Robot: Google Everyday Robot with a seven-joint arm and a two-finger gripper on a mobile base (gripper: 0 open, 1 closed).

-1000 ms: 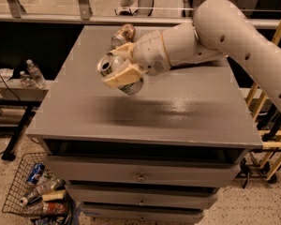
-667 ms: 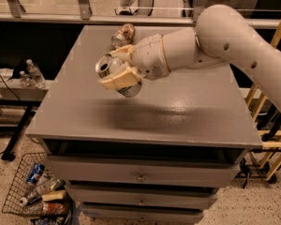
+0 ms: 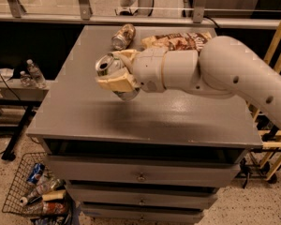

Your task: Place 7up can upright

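My gripper [image 3: 114,74] hangs above the left-middle of the grey cabinet top [image 3: 84,111], shut on the 7up can [image 3: 108,65]. The can is silver with a pull-tab top; it is tilted, its top facing up and to the left. Its lower end sticks out below the fingers [image 3: 116,82]. The can is held off the surface, with its shadow on the top below it. My white arm reaches in from the right.
A brownish-gold can [image 3: 122,36] lies on its side at the back of the top. A crinkled chip bag [image 3: 175,41] lies beside it at the back right. A wire basket [image 3: 35,191] with bottles stands on the floor at the lower left. A wooden frame [image 3: 276,78] stands at the right.
The gripper with the can has shifted slightly to the left and a little up; the can stays tilted in the grip.
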